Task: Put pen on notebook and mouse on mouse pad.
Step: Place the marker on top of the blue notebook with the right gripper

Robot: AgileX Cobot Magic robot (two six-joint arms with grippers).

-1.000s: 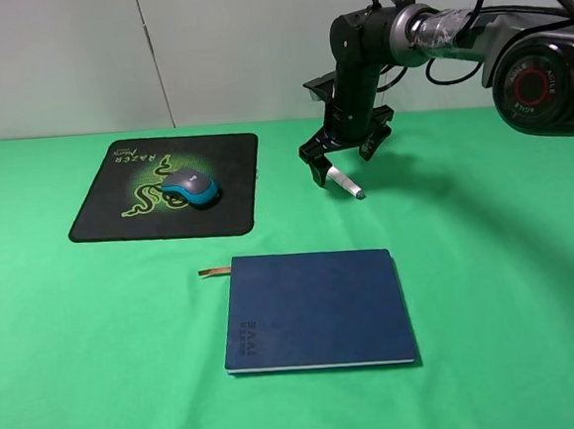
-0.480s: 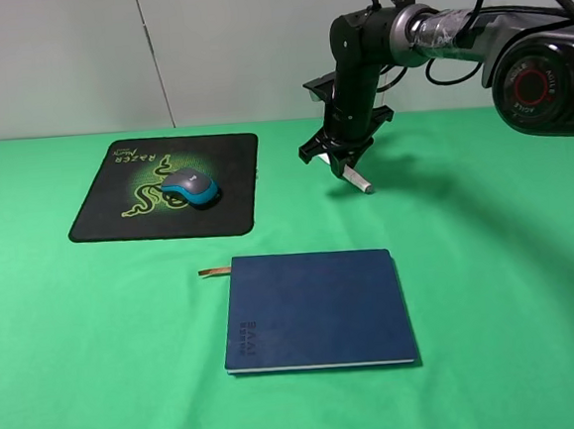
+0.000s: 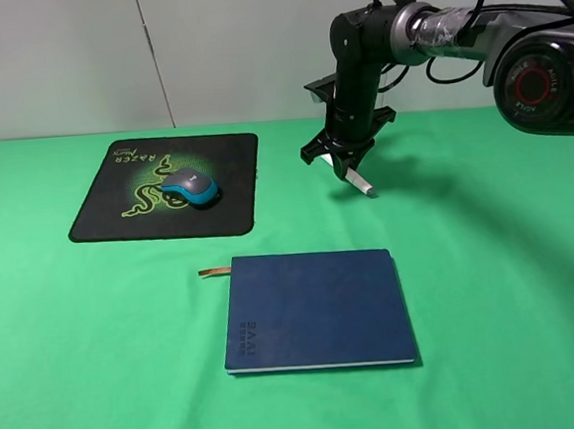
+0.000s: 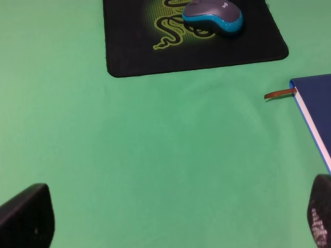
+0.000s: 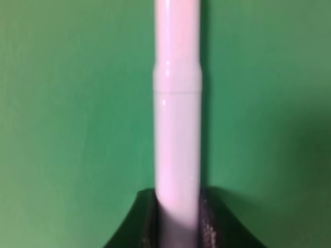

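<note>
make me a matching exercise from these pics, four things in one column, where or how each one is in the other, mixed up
1. pen
2. mouse
3. notebook
4. left gripper

A. lies closed on the green cloth, nothing on it
B. fingers wide apart, holding nothing
C. sits on the mouse pad
D. clamped between the fingers of the right gripper

Pairs: 1-D, 2-C, 3-A, 4-B

Ref: notebook. Behind it to the L, well apart: mouse pad, w/ mouse on it. Behind notebook twd its R half: pen, clamped in R gripper. Ribbon sticks out at notebook's back-L corner.
</note>
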